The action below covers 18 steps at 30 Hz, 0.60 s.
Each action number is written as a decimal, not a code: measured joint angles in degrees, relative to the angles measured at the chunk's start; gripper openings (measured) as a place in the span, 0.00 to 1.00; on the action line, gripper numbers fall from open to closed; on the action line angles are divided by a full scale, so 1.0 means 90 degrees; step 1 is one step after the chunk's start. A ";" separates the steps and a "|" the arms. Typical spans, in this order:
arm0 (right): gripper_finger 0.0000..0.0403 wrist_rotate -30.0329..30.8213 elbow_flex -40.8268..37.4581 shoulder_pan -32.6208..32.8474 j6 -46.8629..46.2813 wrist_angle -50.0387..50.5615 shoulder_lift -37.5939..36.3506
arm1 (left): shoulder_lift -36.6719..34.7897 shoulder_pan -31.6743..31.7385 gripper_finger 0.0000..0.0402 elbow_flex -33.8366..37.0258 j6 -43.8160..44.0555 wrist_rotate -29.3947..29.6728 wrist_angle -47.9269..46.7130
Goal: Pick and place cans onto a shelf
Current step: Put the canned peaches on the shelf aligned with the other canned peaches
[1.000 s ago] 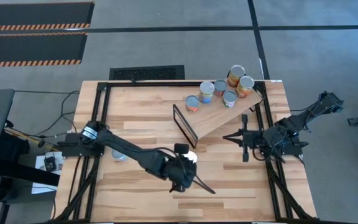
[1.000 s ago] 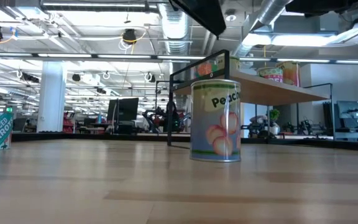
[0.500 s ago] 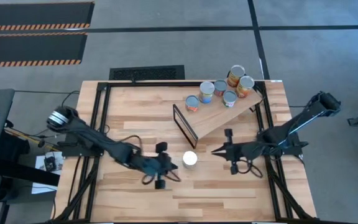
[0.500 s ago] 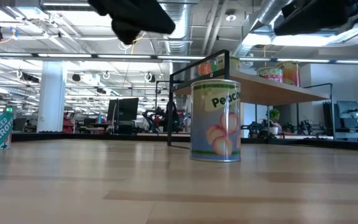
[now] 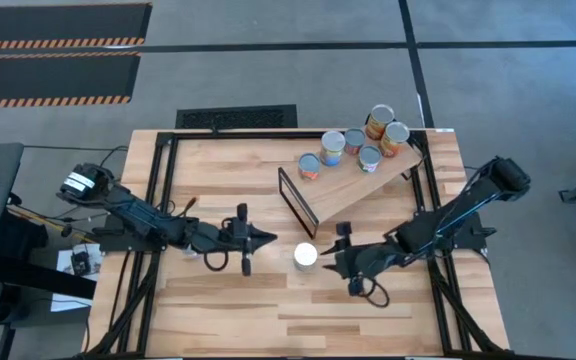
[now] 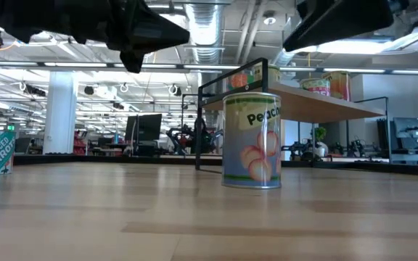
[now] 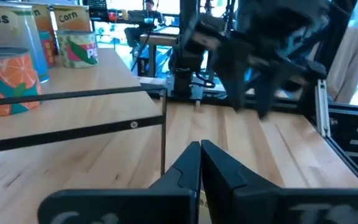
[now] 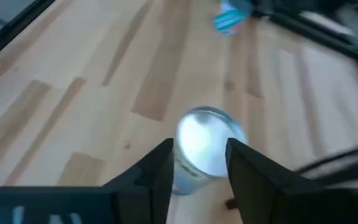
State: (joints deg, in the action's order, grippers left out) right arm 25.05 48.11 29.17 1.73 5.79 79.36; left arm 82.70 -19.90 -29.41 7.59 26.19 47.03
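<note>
I have the right gripper [image 5: 332, 259] low over the slatted wooden surface [image 5: 218, 170], just beside the lone tin with the white round top and peach label [image 5: 306, 255], which stands upright toward the middle of the surface, nearer its front edge than its back. In the right wrist view the tin [image 8: 205, 146] sits ahead of my jaws, which are spread narrower than its lid and not yet around it. To do this grasp well, I judge I should centre the tin between the two fingers [image 8: 155, 169] before advancing, come in level so neither finger tips it, and close on the label wall rather than on the rim.

The left gripper [image 5: 258, 238] hangs on the tin's other side, a little apart, with its jaws pressed together and empty. I would leave it there, clear of my approach.

Farther back, the tilted light-wood rectangular shelf with the thin black frame [image 5: 353, 192] runs toward the surface's far right corner, with six tins [image 5: 358, 145] clustered at its far end. The nearer stretch by the frame looks free, so I judge that is where to set this one, lifting high enough to clear the frame.
</note>
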 joint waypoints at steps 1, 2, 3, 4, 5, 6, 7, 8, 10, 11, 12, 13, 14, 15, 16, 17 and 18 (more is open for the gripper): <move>0.43 -0.0138 0.0087 -0.0006 0.0081 0.0009 0.0145 | -0.0001 0.0050 0.00 0.0000 0.0008 -0.0056 0.0009; 0.44 -0.0261 0.0161 -0.0007 0.0186 0.0025 0.0280 | 0.0002 0.0094 0.00 0.0002 0.0006 -0.0117 0.0005; 0.45 -0.0339 0.0230 -0.0007 0.0289 0.0043 0.0413 | 0.0002 0.0131 0.00 0.0002 -0.0009 -0.0177 0.0005; 0.45 -0.0389 0.0296 -0.0007 0.0404 0.0047 0.0546 | 0.0002 0.0164 0.00 0.0002 -0.0040 -0.0196 0.0009; 0.45 -0.0416 0.0351 -0.0006 0.0538 0.0043 0.0666 | 0.0002 0.0191 0.00 0.0002 -0.0060 -0.0200 0.0005; 0.45 -0.0400 0.0381 -0.0008 0.0634 0.0049 0.0763 | 0.0002 0.0221 0.00 0.0002 -0.0086 -0.0204 0.0000; 0.45 -0.0356 0.0412 -0.0017 0.0683 0.0078 0.0848 | 0.0002 0.0243 0.00 0.0002 -0.0099 -0.0205 0.0000; 0.44 -0.0328 0.0455 -0.0042 0.0696 0.0070 0.0944 | 0.0002 0.0264 0.00 0.0002 -0.0101 -0.0205 0.0004; 0.42 -0.0317 0.0513 -0.0105 0.0699 0.0042 0.1105 | 0.0002 0.0301 0.00 0.0002 -0.0104 -0.0205 0.0000; 0.41 -0.0312 0.0522 -0.0147 0.0719 0.0061 0.1163 | 0.0002 0.0321 0.00 0.0002 -0.0104 -0.0205 0.0000; 0.40 -0.0310 0.0542 -0.0186 0.0758 0.0063 0.1224 | 0.0002 0.0336 0.00 0.0002 -0.0104 -0.0204 -0.0005; 0.39 -0.0307 0.0554 -0.0232 0.0794 0.0046 0.1285 | 0.0002 0.0356 0.00 0.0002 -0.0104 -0.0205 -0.0015; 0.37 -0.0303 0.0576 -0.0282 0.0800 0.0041 0.1350 | 0.0002 0.0371 0.00 0.0002 -0.0104 -0.0206 -0.0012; 0.36 -0.0302 0.0588 -0.0335 0.0807 0.0043 0.1417 | 0.0002 0.0386 0.00 0.0002 -0.0104 -0.0208 -0.0013; 0.35 -0.0308 0.0597 -0.0382 0.0810 0.0065 0.1479 | 0.0002 0.0403 0.00 0.0002 -0.0104 -0.0208 -0.0017; 0.34 -0.0311 0.0618 -0.0416 0.0814 0.0082 0.1544 | 0.0004 0.0411 0.00 0.0002 -0.0106 -0.0208 -0.0024; 0.33 -0.0314 0.0636 -0.0445 0.0816 0.0076 0.1601 | 0.0004 0.0422 0.00 0.0002 -0.0120 -0.0208 -0.0022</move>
State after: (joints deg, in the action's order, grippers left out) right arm 22.23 53.83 25.16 9.07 6.47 93.76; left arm 82.74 -16.10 -29.39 6.51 24.32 46.83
